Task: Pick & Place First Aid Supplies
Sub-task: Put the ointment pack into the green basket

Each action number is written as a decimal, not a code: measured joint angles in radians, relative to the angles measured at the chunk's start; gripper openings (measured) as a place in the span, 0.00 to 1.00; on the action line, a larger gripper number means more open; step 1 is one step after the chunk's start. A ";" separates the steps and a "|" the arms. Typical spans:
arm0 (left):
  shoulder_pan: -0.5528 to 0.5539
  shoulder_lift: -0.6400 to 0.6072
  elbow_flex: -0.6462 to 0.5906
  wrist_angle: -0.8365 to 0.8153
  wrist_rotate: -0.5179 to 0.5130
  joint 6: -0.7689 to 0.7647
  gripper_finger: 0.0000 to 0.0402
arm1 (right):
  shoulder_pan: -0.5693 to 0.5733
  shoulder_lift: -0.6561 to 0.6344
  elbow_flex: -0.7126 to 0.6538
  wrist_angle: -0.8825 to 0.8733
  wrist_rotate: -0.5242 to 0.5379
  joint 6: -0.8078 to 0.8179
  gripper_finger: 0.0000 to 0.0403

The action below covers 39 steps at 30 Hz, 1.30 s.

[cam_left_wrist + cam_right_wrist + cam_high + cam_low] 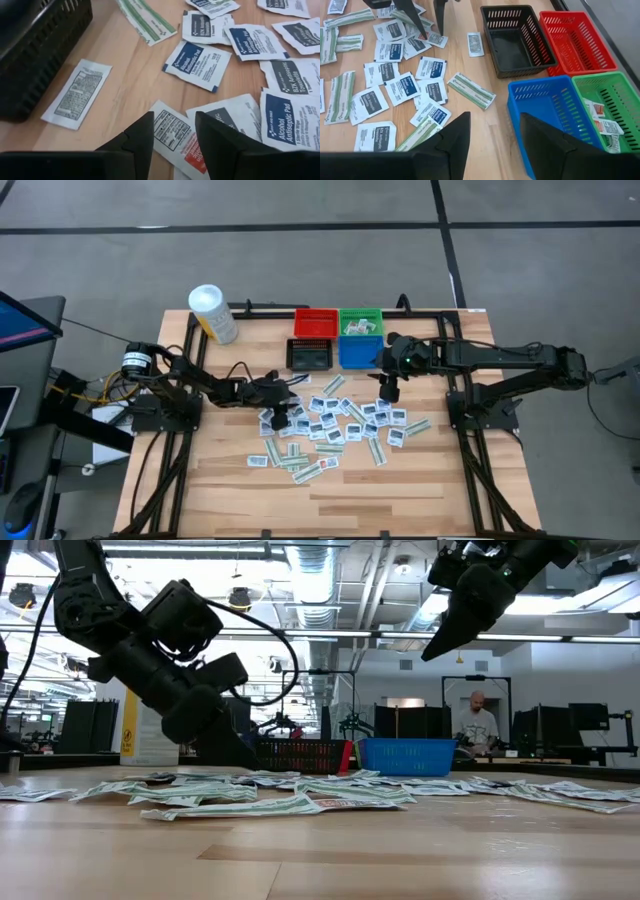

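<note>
Left end effector (172,137) is low over the first aid supplies (335,425) strewn mid-table, fingers parted astride one packet (175,135), nothing gripped, likely lining up a pick. Right end effector (492,140) hangs parted and empty near the blue bin (547,107) by the far edge.

The surface (220,480) is pale wood with straight plank grain. Four slotted bins sit upper centre of the high view: red (315,322), green (361,321), black (311,355), blue (358,352). The packets (402,90) are white with navy panels; the strips (471,90) are white with pale green stripes. One packet (177,140) seems to carry a red patch
</note>
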<state>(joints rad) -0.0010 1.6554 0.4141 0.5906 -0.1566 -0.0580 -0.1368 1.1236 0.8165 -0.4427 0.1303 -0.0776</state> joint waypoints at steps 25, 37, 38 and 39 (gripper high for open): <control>0.006 0.000 0.011 -0.036 -0.018 0.001 0.54 | 0.000 0.000 0.000 -0.020 -0.001 -0.027 0.41; 0.009 -0.001 0.010 -0.085 -0.031 -0.006 0.50 | 0.000 0.000 -0.002 -0.022 -0.002 -0.002 0.42; 0.009 -0.001 0.010 -0.086 -0.031 -0.007 0.49 | 0.000 0.000 -0.002 -0.023 -0.002 -0.002 0.42; 0.009 -0.001 0.010 -0.087 -0.031 -0.007 0.48 | 0.000 0.000 -0.002 -0.023 -0.002 -0.001 0.42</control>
<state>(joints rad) 0.0078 1.6543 0.4244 0.5040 -0.1875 -0.0647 -0.1368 1.1240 0.8146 -0.4652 0.1284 -0.0791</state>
